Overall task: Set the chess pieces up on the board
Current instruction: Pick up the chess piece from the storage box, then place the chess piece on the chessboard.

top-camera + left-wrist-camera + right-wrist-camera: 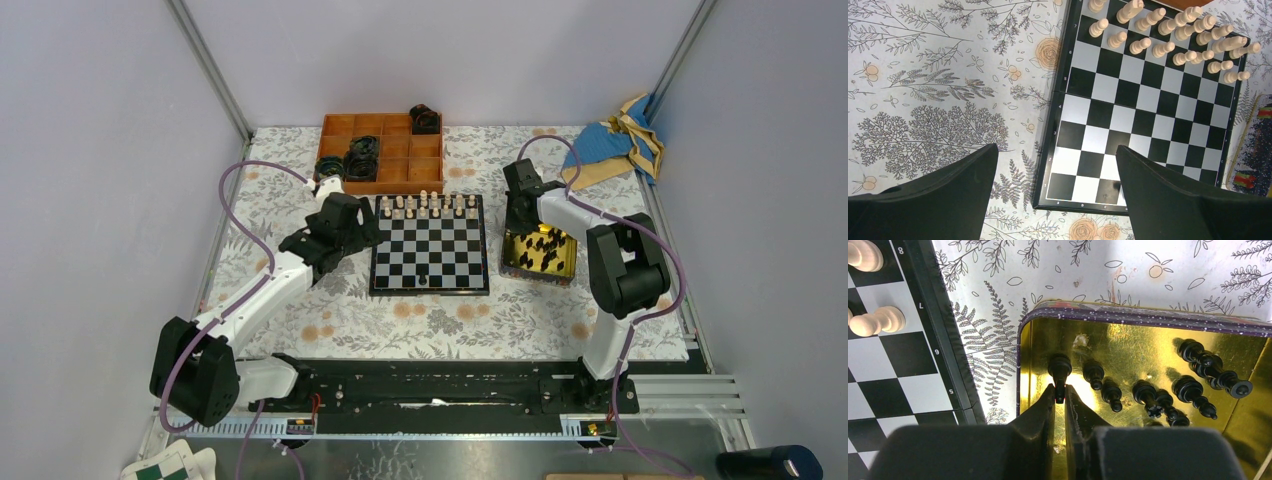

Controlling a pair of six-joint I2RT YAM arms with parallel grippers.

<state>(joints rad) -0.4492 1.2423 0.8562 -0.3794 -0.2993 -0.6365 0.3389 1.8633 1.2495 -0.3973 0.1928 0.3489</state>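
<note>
Gold-lined metal tin (1148, 315), centre of the right wrist view: my right pincer (1059, 394) is pinched nearly shut on the slim end of a small black chessman (1059, 367) near the tin's left wall. The black-and-silver checkered board (878, 365) lies at frame left. My left pincer (1055, 150) gapes wide, empty. Risk: with so shallow a grip, the piece could pivot or slip on lifting.
</note>
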